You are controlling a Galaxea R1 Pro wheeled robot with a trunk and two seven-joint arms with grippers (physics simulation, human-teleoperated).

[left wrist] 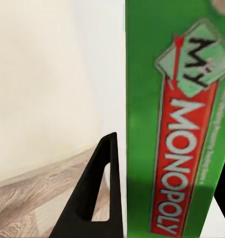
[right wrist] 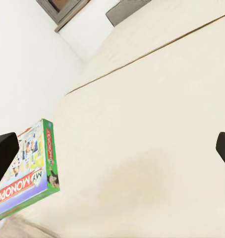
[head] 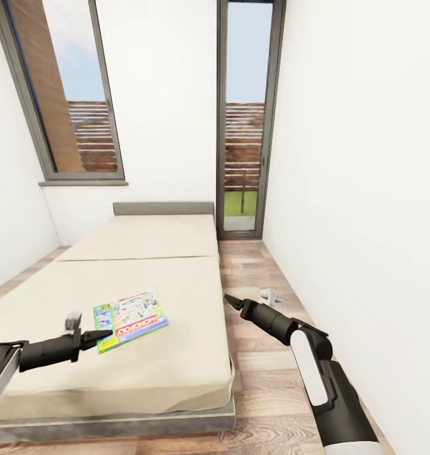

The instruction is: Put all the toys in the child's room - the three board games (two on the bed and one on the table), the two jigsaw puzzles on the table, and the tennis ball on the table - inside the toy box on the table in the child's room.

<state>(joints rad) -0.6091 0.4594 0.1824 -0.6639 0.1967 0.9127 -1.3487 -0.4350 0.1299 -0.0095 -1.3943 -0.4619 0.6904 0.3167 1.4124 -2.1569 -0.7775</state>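
A green-white board game with a red Monopoly banner (head: 131, 319) is at the near left part of the beige bed (head: 145, 253). My left gripper (head: 104, 338) is shut on its left edge. In the left wrist view the box's green side (left wrist: 172, 124) stands between the two black fingers (left wrist: 95, 198). The right wrist view shows the Monopoly box (right wrist: 28, 168) tilted and seemingly raised a little off the mattress (right wrist: 157, 99). My right gripper (head: 230, 301) hangs open over the floor beside the bed's right edge, holding nothing. The table and the toy box are out of view.
A wood-plank floor strip (head: 259, 354) runs between the bed and the white right wall. A small grey-white object (head: 271, 294) lies on it near my right arm. A grey headboard (head: 163, 208), a window and a glass door are at the far end.
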